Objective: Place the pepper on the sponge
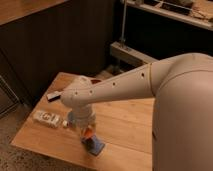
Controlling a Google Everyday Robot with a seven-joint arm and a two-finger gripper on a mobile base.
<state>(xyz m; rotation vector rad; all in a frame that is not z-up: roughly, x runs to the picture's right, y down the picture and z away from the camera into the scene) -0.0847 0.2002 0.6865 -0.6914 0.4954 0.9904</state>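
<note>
My gripper points down over the front middle of the wooden table, below the big white arm. The small orange-red pepper pokes out beneath it, held in the gripper. The flat blue sponge lies just below and to the right of the pepper, near the table's front edge. The pepper's lower end appears next to the sponge's back-left end in the picture; I cannot tell how high it is or whether they touch.
A white packet lies at the table's left, with a small white item beside it. A dark flat object sits at the back left corner. Dark cabinets and a shelf stand behind the table.
</note>
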